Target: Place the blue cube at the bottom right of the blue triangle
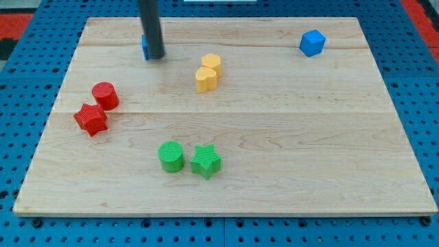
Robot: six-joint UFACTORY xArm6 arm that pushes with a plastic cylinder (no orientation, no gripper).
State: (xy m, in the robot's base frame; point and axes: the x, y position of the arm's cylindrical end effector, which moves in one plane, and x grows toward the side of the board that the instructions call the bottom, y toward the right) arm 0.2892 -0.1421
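A blue cube (312, 42) sits near the board's top right. A second blue block (145, 46), whose shape I cannot make out, lies near the top left, mostly hidden behind my rod; only a thin sliver shows at the rod's left edge. My tip (156, 57) rests on the board right against that hidden blue block, far to the left of the blue cube.
Two yellow blocks (207, 73) touch each other right of my tip. A red cylinder (105, 95) and a red star (90, 119) sit at the left. A green cylinder (171, 156) and a green star (206, 162) sit at the bottom middle. The wooden board (274, 130) lies on a blue pegboard.
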